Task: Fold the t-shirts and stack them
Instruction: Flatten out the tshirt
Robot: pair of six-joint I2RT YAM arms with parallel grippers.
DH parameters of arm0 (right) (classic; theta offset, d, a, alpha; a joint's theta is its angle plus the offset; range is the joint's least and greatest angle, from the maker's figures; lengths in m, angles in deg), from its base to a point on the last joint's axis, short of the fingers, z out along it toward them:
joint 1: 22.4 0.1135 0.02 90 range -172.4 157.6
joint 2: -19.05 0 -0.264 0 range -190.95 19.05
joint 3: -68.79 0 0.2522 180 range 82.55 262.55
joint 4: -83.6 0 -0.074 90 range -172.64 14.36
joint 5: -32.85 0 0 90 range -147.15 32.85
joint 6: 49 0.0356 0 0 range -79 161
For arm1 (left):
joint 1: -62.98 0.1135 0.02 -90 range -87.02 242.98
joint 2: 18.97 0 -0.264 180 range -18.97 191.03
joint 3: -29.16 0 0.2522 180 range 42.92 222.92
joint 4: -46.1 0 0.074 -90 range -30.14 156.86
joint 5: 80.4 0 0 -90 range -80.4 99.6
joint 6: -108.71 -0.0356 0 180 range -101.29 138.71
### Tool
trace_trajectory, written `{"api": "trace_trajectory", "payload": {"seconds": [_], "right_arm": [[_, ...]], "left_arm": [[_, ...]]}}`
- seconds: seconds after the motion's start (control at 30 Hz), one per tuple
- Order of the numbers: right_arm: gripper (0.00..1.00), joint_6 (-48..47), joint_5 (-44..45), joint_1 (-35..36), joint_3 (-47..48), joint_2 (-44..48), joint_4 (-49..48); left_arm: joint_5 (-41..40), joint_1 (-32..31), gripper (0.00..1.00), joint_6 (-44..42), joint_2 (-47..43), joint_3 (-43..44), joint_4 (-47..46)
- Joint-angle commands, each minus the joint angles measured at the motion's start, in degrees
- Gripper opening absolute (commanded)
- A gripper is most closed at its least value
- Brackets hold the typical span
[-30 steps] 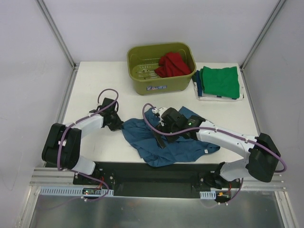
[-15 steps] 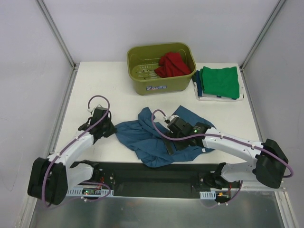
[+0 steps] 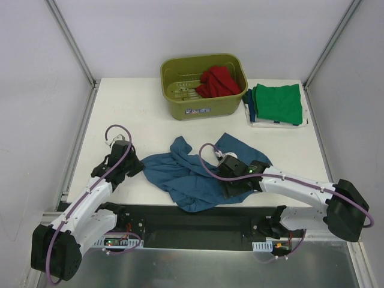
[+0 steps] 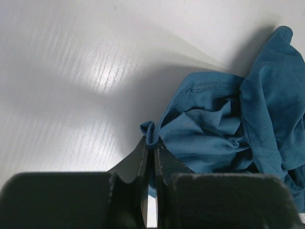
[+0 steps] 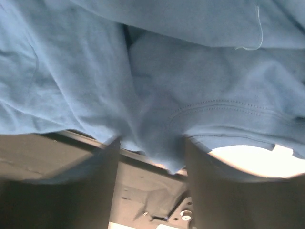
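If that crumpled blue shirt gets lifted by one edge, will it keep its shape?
Probably not. The blue shirt lies in loose folds, so it looks floppy and would likely hang and drape. The left gripper pinches only a thin bunched corner, suggesting light, thin cloth that trails along when dragged.

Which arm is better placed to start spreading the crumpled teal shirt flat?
Probably left. The left claw is shut on a free outer edge of the teal shirt, with bare table beside it to pull toward. The right claw sits over the shirt's front edge, its grip unclear.

White table (image 3: 120,108) between plain grey walls (image 3: 36,90).
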Motion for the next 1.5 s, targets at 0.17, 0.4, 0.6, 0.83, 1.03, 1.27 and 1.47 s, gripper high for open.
{"api": "trace_trajectory", "payload": {"seconds": [0.17,0.4,0.6,0.83,1.03,1.27,1.47], "right_arm": [[0.01,1.1,8.5,0.0,7.8,4.6,9.4],[0.01,-2.4,25.4,0.0,23.4,22.0,19.8],[0.01,-12.1,26.6,0.0,39.6,27.6,17.0],[0.01,-23.3,28.4,0.0,55.8,25.1,12.3],[0.00,-30.4,48.1,0.0,60.4,18.1,9.9],[0.01,-33.8,46.8,-14.6,61.6,9.9,6.7],[0.00,-32.7,32.6,-20.1,60.8,13.3,4.9]], "left_arm": [[-1.1,0.0,0.00,-0.5,-3.7,5.3,4.3],[-5.2,0.0,0.00,-1.1,-15.4,13.8,9.0],[-8.8,0.0,0.00,-2.9,-21.5,27.2,11.4],[-17.5,0.0,0.00,-5.1,-20.5,41.7,13.6],[-29.1,0.0,0.00,-7.6,-14.9,46.3,16.0],[-42.8,0.0,0.00,-6.4,-3.0,49.2,21.1],[-39.3,0.0,0.00,-5.4,-8.3,52.5,21.9]]}}
